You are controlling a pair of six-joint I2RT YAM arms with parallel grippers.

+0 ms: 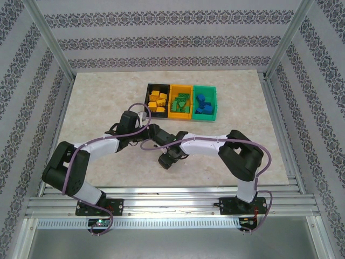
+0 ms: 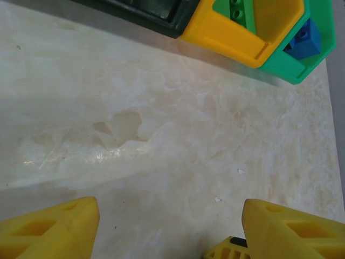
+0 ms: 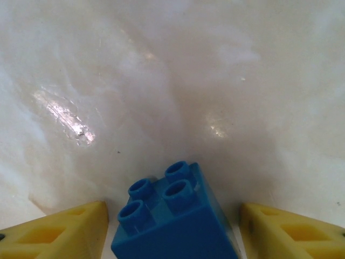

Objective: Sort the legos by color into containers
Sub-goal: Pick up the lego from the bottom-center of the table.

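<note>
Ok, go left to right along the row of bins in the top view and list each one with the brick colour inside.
black bin with yellow-orange bricks → yellow-orange bin with green bricks → green bin with blue bricks

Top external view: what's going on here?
Lego sorting is under way. Yellow bricks lie in the black bin, green bricks in the yellow-orange bin, and blue bricks in the green bin. A blue brick sits between the right gripper's fingers over the table; whether it's clamped isn't clear. The left gripper is open near the bins.
</note>
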